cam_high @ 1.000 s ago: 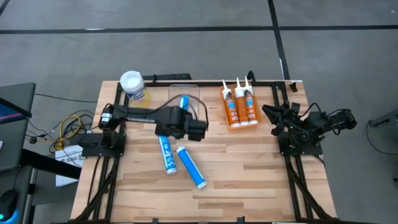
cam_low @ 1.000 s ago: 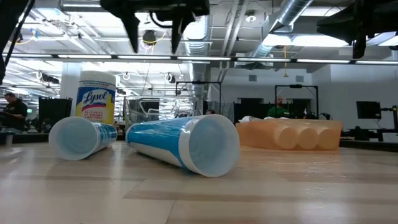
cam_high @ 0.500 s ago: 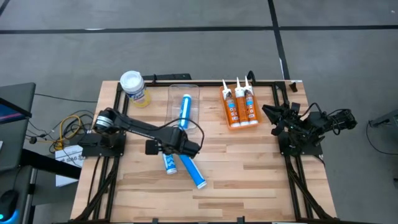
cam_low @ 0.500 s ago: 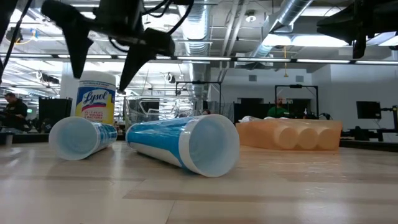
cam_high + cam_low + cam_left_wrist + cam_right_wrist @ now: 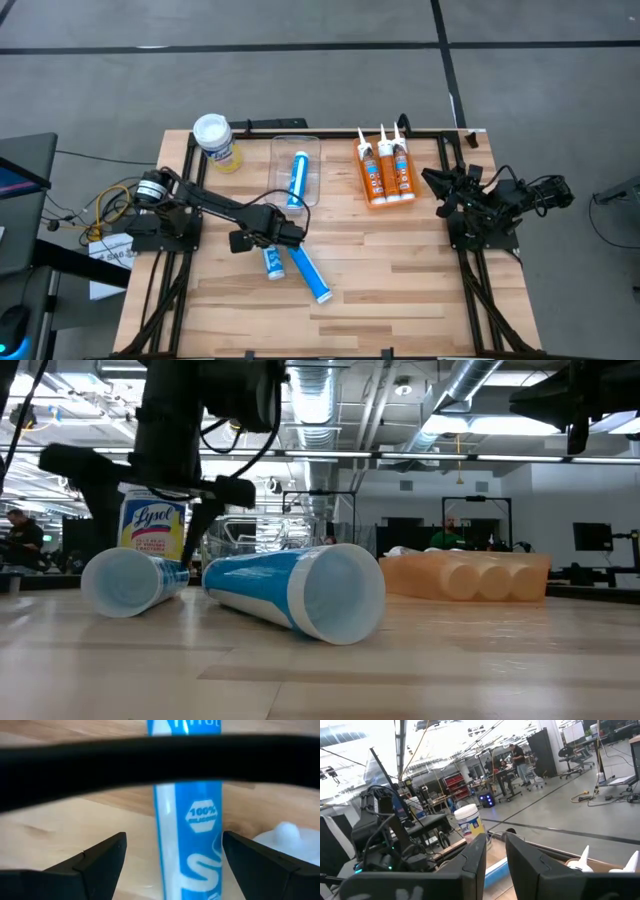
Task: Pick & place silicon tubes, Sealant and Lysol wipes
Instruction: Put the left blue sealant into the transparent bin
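Two blue-and-white silicone tubes lie on their sides on the wooden table, one to the left and one to the right. A third blue tube lies in a clear tray. My left gripper is open, low over the left tube's far end. In the left wrist view its fingers stand on either side of that tube, apart from it. Three orange sealant tubes lie side by side. The Lysol wipes canister stands upright at the far left. My right gripper is shut and rests at the right.
Black frame rails run along the table's left, right and far edges. Bare wood lies at the near middle and right. Cables hang off the left side. In the low view the left tube and right tube show their open ends.
My left gripper has moved from above the clear tray toward the table's near edge and a little left. It has come down with its fingers open until they straddle the left blue tube on the table. The tubes have not moved.
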### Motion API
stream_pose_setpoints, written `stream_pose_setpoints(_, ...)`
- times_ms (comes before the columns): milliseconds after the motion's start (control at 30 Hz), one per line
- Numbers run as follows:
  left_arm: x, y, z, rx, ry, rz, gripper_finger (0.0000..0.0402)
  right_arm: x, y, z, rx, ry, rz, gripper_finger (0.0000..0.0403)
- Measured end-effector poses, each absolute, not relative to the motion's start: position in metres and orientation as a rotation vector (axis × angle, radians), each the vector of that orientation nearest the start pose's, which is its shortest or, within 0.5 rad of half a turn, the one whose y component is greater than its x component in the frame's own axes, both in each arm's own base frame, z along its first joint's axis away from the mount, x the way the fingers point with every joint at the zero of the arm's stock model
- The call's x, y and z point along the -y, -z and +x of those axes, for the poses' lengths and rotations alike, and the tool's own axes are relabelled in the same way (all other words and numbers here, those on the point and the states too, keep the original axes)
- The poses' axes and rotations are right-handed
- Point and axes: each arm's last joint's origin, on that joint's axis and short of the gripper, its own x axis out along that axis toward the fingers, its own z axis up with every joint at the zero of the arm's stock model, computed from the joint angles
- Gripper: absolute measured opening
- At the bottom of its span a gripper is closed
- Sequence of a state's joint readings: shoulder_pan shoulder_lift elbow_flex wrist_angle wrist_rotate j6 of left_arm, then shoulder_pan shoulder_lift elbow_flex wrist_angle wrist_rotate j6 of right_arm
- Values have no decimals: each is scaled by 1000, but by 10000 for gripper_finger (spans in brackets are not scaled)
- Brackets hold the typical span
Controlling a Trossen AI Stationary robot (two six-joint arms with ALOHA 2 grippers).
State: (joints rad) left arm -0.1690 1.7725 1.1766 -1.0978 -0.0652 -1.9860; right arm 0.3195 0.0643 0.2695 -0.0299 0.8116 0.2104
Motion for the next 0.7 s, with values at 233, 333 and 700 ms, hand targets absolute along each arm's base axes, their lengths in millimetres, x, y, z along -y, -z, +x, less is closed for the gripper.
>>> stream_pose_setpoints(233, 35, -167, 291, -1019, -1542, -1252, 323, -2, -245, 74, 202, 474, 302, 66)
stream_pose_setpoints(333, 32, -152, 288, -1014, -1521, -1303, 323, -2, -245, 73, 203, 473, 302, 66)
stream_pose_setpoints(700, 32, -131, 280, -947, -1507, -1386, 323, -2, -245, 73, 206, 473, 304, 66)
